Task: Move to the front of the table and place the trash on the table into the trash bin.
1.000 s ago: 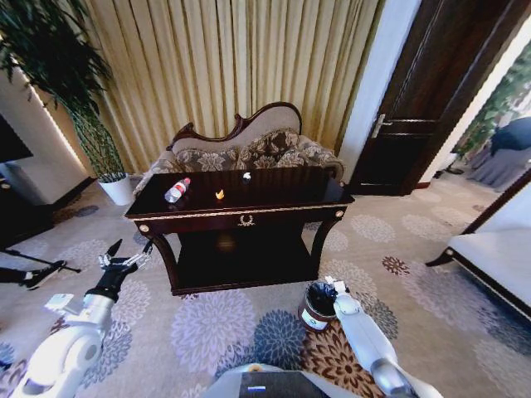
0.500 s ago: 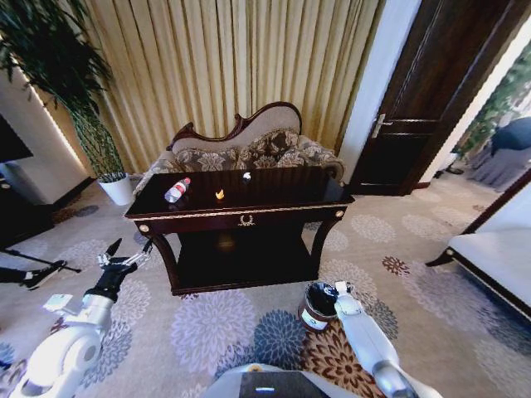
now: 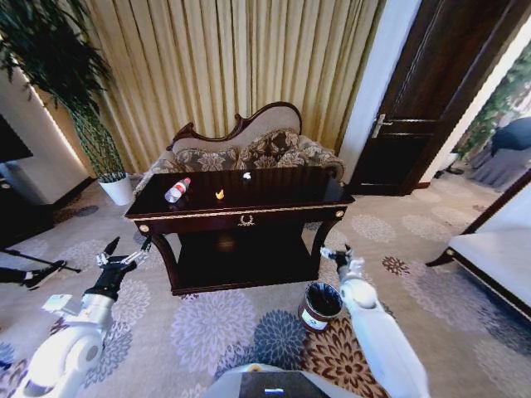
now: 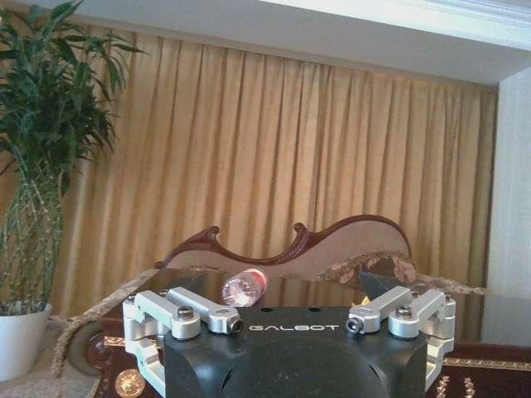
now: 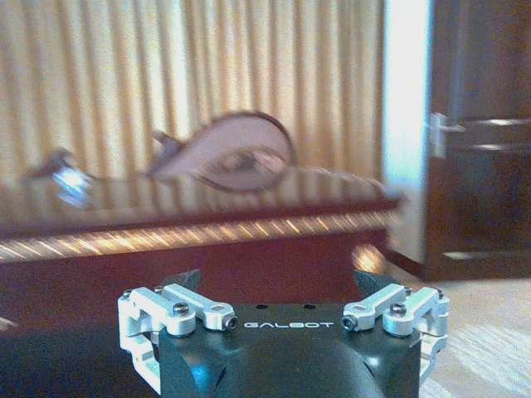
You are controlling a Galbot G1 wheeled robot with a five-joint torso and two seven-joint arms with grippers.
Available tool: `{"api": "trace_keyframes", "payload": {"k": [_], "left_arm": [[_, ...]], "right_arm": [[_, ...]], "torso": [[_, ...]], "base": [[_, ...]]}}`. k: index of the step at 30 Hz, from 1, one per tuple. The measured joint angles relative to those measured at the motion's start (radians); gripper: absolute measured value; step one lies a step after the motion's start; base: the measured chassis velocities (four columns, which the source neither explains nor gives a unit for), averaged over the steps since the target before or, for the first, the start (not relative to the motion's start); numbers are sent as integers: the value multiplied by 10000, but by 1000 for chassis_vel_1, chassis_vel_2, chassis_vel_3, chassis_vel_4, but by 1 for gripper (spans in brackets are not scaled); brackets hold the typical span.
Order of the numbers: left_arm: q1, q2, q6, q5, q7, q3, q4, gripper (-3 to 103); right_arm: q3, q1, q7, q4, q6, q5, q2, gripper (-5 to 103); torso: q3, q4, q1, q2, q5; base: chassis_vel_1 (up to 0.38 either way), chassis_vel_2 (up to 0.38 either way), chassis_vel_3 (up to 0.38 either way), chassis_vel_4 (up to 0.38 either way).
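The table [image 3: 274,189] stands ahead of both grippers, dark and glossy, with a sofa [image 3: 249,148] and gold curtains [image 3: 224,66] behind it and a patterned carpet [image 3: 207,323] under it. The right gripper [image 3: 338,252] hangs in the air just off the table's front right leg, level with the tabletop, its fingers spread apart and holding nothing; the right wrist view shows the table's front edge [image 5: 207,232] straight ahead of it and slightly above. The trash bin [image 3: 319,305] sits on the carpet directly below and a little behind that gripper, clear of it, its black liner showing at the mouth. The left gripper [image 3: 124,255] hovers off the table's front left corner, higher than the tabletop, fingers also spread wide and empty. Up on the tabletop, beyond and below the left gripper, lies the clear bottle [image 3: 177,191] on its side; in the left wrist view it [image 4: 244,287] appears just over the gripper body. Farther toward the right gripper's side rest the orange scrap [image 3: 220,195] and, behind it, the small white wad [image 3: 246,177], each apart from the other.
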Motion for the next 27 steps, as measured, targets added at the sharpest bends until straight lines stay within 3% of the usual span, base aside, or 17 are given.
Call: {"api": "trace_keyframes", "payload": {"k": [5, 13, 21, 27], "left_arm": [[-74, -38, 221, 263, -493, 41, -37, 100], [73, -67, 349, 305, -696, -198, -279, 100], [23, 80, 2176, 81, -1943, -707, -1151, 100], [-135, 375, 2501, -98, -2154, -771, -1252, 100]], "right_arm": [[-440, -331, -3, 2365, -494, 655, -130, 100], [-867, -193, -4, 3308, -906, 849, -263, 100], [-855, -192, -8, 3289, -1024, 871, -516, 100], [-926, 3, -9, 2963, -970, 881, -500, 100]], "torso": [[-1, 3, 0, 1, 2], [0, 4, 0, 0, 2], [0, 1, 0, 0, 2], [1, -1, 0, 0, 1]], "base": [[0, 0, 0, 0], [0, 0, 0, 0], [0, 0, 0, 0], [0, 0, 0, 0]]}}
